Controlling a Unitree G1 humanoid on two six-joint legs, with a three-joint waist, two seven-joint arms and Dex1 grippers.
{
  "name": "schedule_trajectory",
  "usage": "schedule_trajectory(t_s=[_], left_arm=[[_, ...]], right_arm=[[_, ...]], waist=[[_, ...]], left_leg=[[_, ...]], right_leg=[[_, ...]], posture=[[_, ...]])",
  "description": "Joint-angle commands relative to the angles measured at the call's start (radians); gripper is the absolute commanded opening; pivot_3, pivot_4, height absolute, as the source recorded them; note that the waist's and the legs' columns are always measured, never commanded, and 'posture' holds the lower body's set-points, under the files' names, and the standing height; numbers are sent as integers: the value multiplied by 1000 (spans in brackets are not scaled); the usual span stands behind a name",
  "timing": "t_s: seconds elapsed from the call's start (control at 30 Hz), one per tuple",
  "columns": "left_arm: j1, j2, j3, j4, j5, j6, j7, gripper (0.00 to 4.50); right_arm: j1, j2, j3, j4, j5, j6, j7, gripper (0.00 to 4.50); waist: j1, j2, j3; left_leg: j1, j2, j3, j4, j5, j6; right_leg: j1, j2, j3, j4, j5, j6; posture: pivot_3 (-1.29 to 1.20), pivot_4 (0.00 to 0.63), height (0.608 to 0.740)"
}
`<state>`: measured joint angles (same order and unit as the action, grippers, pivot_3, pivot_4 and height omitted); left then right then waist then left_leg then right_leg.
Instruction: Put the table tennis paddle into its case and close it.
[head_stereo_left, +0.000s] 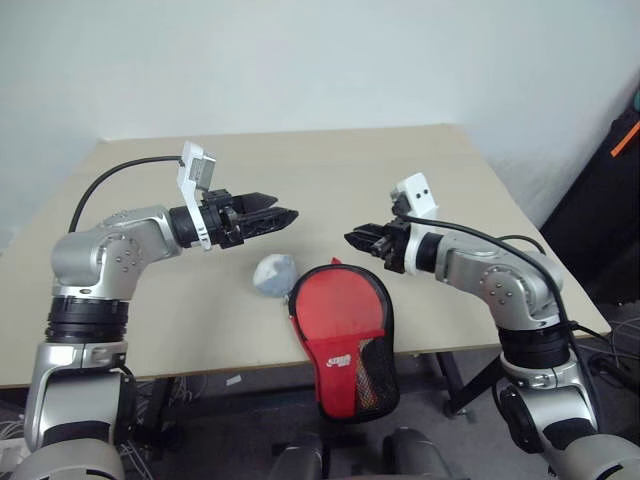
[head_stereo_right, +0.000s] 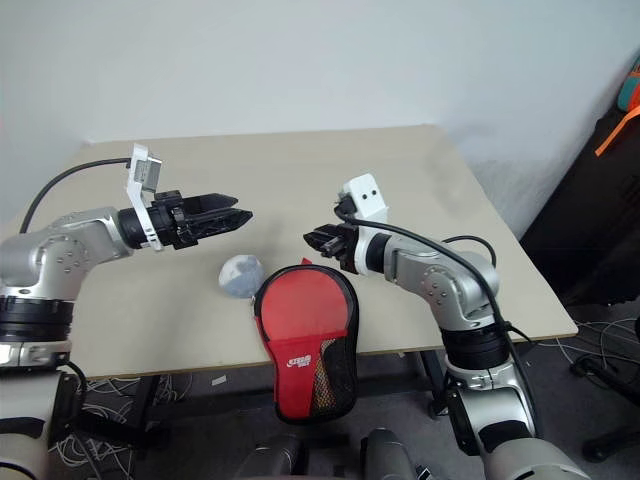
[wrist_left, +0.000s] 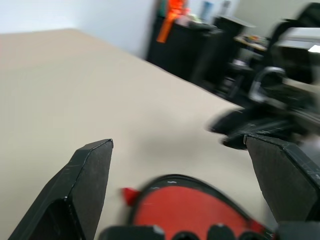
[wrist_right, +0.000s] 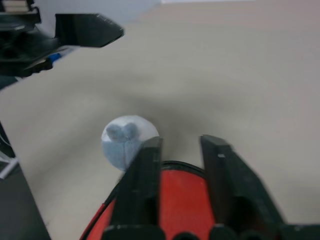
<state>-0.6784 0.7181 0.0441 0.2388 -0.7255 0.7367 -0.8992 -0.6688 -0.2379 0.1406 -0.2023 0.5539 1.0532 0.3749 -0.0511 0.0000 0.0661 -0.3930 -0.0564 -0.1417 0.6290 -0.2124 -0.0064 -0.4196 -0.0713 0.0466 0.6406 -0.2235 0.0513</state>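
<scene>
Pale beige table (head_stereo_left: 330, 180) against a plain white wall; dark gear at the room's right edge, cables on the floor under the near edge.

Red case (head_stereo_left: 342, 330) lying flat at the near edge between the two arms, round end on the tabletop, narrow end with white logo and mesh panel hanging past the edge. Looks shut. Paddle not told apart from the case.

Grey-white ball (head_stereo_left: 273, 274) on the table just beside the round end of the case, on the left.

Left gripper (head_stereo_left: 275, 214) held above the table, pointing roughly level toward the middle, fingers (wrist_left: 87, 185) spread wide with nothing between them; case edge seen below and between them in the left wrist view.

Right gripper (head_stereo_left: 360, 240) raised near the round end of the case, pointing left and slightly down, fingers (wrist_right: 142, 185) drawn close with a narrow gap, holding nothing; case and ball seen just beyond them.

Grippers facing each other, well apart, neither touching case or ball.
</scene>
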Motion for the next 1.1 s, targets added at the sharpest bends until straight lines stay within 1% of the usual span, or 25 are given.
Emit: schedule_trajectory(t_s=[0.03, 0.17, 0.3, 0.43, 0.6, 0.73, 0.83, 1.1], left_arm=[[25, -31, 13, 42, 93, -107, 16, 4500], [66, -75, 22, 82, 140, -138, 21, 4500], [90, -102, 42, 115, 167, -158, 21, 4500], [100, -95, 89, 200, 185, -186, 22, 4500], [103, -104, 115, 273, 207, -204, 21, 4500], [115, -133, 134, 316, 211, -214, 28, 4500], [138, -170, 135, 337, 207, -216, 20, 4500], [150, -257, 137, 329, 209, -198, 41, 4500]], right_arm=[[12, 42, 66, 17, -63, -67, -14, 54], [50, 78, 144, 110, -142, -157, 1, 54], [76, 102, 176, 207, -192, -233, 33, 54], [93, 143, 190, 339, -241, -317, 51, 54], [99, 160, 205, 413, -290, -355, 74, 54], [96, 175, 200, 432, -308, -360, 88, 54], [97, 184, 205, 436, -320, -349, 98, 54], [118, 193, 223, 420, -347, -321, 122, 54]], waist=[[0, 0, 0], [0, -1, -1], [0, -2, -1], [-3, -2, -1], [-2, -2, -1], [-1, -2, -1], [-1, -2, -1], [-1, -3, -2]], left_leg=[[0, 0, 0, 0, 0, -1], [0, 0, -1, 1, 2, -2], [0, 0, -2, 2, 2, -2], [1, 0, -3, 1, 2, -2], [1, 0, -4, 1, 3, -3], [5, 0, -4, 1, 3, -3], [11, 0, -4, -1, 3, -3], [14, 0, -4, -1, 3, -3]], right_leg=[[0, 0, 0, 0, 0, 0], [0, 1, -1, 1, 2, -2], [1, 1, -2, 1, 2, -3], [1, 1, -2, 2, 2, -3], [1, 2, -2, 2, 2, -3], [4, 2, -3, 2, 2, -3], [10, 2, -3, 1, 2, -3], [13, 2, -3, 1, 2, -3]], posture=[[0, 0, 739], [0, 0, 739], [0, 0, 739], [0, 0, 739], [0, 0, 739], [0, 0, 739], [0, 0, 739], [0, 0, 739]])
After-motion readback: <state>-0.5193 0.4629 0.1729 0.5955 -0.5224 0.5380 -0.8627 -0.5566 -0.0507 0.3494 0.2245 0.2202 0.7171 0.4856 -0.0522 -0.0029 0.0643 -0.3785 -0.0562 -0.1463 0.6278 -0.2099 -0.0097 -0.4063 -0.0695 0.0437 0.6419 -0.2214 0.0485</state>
